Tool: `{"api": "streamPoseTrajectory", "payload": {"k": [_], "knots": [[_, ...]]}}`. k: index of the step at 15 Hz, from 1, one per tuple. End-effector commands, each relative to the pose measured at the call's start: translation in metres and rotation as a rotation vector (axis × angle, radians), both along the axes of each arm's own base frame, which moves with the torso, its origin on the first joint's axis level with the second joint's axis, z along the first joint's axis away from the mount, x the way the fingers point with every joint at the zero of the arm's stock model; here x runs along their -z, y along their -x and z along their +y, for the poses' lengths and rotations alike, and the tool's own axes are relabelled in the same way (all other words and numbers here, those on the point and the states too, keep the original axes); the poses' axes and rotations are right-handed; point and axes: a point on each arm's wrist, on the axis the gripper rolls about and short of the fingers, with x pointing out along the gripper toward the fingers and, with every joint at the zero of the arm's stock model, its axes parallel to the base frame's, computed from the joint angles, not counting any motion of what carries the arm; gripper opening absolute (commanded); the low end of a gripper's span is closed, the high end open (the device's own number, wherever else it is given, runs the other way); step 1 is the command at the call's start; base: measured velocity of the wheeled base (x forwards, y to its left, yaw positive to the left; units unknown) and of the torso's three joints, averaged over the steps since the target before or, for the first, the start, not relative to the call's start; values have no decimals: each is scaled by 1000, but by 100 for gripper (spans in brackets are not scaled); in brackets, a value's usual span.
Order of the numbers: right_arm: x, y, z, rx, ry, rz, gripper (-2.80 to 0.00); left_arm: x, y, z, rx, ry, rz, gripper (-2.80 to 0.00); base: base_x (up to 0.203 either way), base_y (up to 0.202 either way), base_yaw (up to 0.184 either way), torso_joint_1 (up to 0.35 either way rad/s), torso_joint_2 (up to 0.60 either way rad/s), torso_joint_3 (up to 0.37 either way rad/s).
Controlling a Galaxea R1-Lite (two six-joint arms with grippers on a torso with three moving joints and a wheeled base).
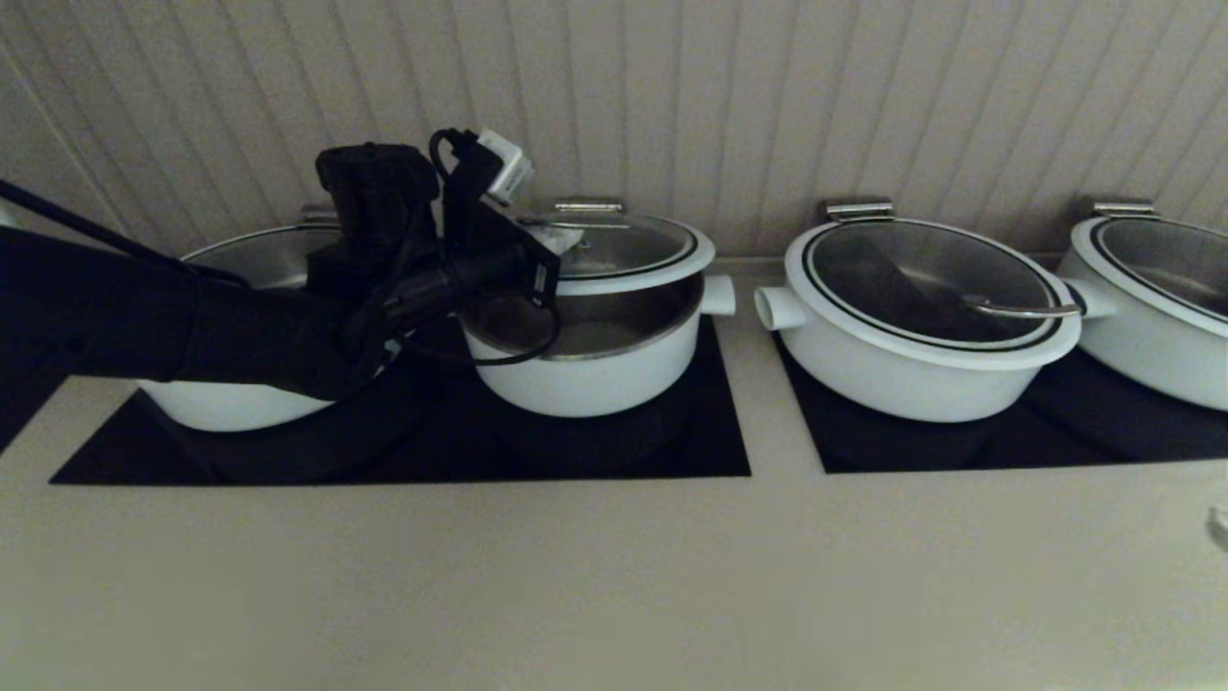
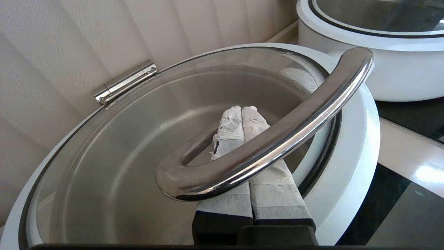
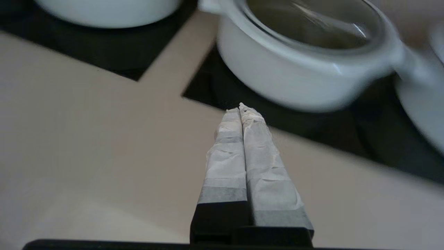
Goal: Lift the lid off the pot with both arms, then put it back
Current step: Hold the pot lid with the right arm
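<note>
The small white pot stands on the left black panel. Its glass lid is raised at the front, tilted up, with the steel inside showing beneath. My left gripper is at the lid. In the left wrist view the left gripper is shut, with both taped fingers slid under the curved steel handle, which rests across them above the lid's glass. The steel hinge bracket is at the far rim. My right gripper is shut and empty, low over the beige counter.
A wide white pot sits behind my left arm. Two wide lidded pots stand on the right black panel; one is ahead of the right gripper. A ribbed wall is close behind. Beige counter runs along the front.
</note>
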Motion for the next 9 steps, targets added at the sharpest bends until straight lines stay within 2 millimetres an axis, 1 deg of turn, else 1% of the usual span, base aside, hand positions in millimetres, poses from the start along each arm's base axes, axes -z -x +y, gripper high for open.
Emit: {"api": "streamPoseTrajectory", "payload": {"k": [1, 3, 5, 8, 9], "knots": [[9, -67, 7, -120, 71, 127, -280, 1, 0, 0, 1, -1, -3, -280, 0, 0, 0, 0, 0, 0], [15, -100, 20, -248, 111, 128, -280, 2, -1, 0, 1, -2, 0, -280, 0, 0, 0, 0, 0, 0], [23, -129, 39, -357, 132, 113, -280, 3, -1, -1, 1, -3, 2, -280, 0, 0, 0, 0, 0, 0], [33, -172, 72, -470, 138, 41, -280, 5, -2, -1, 0, -5, 6, -280, 0, 0, 0, 0, 0, 0], [30, -184, 89, -516, 130, 0, -280, 5, -2, -1, -2, -4, 6, -280, 0, 0, 0, 0, 0, 0]]}}
